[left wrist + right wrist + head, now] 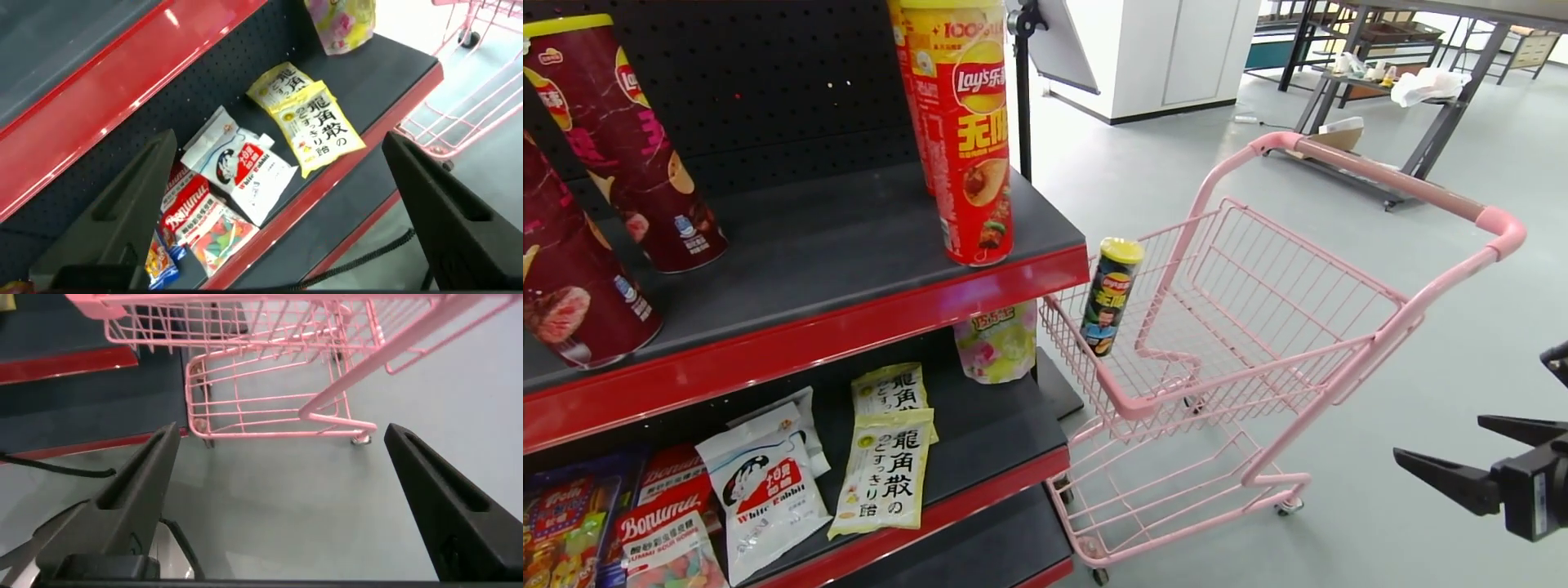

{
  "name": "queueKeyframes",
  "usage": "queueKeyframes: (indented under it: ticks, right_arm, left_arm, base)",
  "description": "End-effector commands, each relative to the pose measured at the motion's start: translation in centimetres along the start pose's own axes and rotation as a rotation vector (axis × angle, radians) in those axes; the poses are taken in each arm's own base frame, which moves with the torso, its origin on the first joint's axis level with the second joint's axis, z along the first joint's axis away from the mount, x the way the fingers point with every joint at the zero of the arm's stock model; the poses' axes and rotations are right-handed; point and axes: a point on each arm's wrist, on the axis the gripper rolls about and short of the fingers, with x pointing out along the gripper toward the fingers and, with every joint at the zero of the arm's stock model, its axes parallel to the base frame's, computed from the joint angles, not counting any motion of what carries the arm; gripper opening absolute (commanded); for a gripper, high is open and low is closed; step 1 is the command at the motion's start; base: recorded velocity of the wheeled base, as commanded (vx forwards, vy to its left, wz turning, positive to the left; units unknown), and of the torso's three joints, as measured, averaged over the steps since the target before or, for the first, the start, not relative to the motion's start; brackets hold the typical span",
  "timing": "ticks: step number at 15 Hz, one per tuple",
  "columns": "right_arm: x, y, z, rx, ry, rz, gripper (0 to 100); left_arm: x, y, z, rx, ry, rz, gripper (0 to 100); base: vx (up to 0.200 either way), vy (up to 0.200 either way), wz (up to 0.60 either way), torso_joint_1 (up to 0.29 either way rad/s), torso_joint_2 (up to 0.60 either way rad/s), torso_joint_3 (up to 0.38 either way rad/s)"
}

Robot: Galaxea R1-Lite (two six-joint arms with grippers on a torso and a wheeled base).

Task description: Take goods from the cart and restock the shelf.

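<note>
A pink shopping cart (1127, 404) stands on the floor just right of the shelf. One small black chip can with a yellow lid (1112, 294) stands upright in the upper basket, in the corner nearest the shelf. The upper shelf board (833, 237) carries a tall red chip can (968, 139) at its right edge and dark red cans (629, 139) on the left. My right gripper (1437, 435) is low on the right, beyond the cart, open and empty; its wrist view faces the cart's lower frame (359, 376). My left gripper (278, 137) is open and empty before the lower shelf.
The lower shelf (988, 425) holds yellow candy packets (315, 122), a white bag (241, 167) and other snack bags. Open grey floor lies to the right of the cart. Tables and a white cabinet stand far behind.
</note>
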Motion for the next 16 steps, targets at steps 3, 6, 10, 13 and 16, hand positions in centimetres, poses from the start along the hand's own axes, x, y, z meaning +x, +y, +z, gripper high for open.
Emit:
queueKeyframes:
  ticks: [3, 6, 10, 13, 16]
  right_arm:
    - [4.7, -0.2, 3.7, -0.054, -0.028, 0.110, 100]
    - [11.2, 1.1, 5.6, -0.051, -0.079, 0.191, 100]
    - [18.4, 3.3, 8.9, -0.024, -0.136, 0.334, 100]
    - [24.2, 5.5, 10.9, -0.039, -0.170, 0.415, 100]
    - [27.3, 6.7, 11.3, -0.049, -0.183, 0.443, 100]
  left_arm:
    - [-0.5, -0.2, -1.0, -0.003, -0.028, 0.004, 100]
    - [-1.0, -0.4, -2.2, -0.010, -0.068, 0.016, 100]
    - [-0.9, -0.5, -2.4, -0.122, -0.062, -0.010, 100]
    - [-0.5, -0.7, -2.4, -0.153, -0.041, -0.051, 100]
    - [-0.3, -0.8, -2.2, -0.167, -0.028, -0.065, 100]
  base:
    - [0.000, 0.000, 0.00, 0.000, 0.00, 0.000]
    - [0.000, 0.000, 0.00, 0.000, 0.00, 0.000]
    - [0.000, 0.000, 0.00, 0.000, 0.00, 0.000]
    - [0.000, 0.000, 0.00, 0.000, 0.00, 0.000]
    - [0.000, 0.000, 0.00, 0.000, 0.00, 0.000]
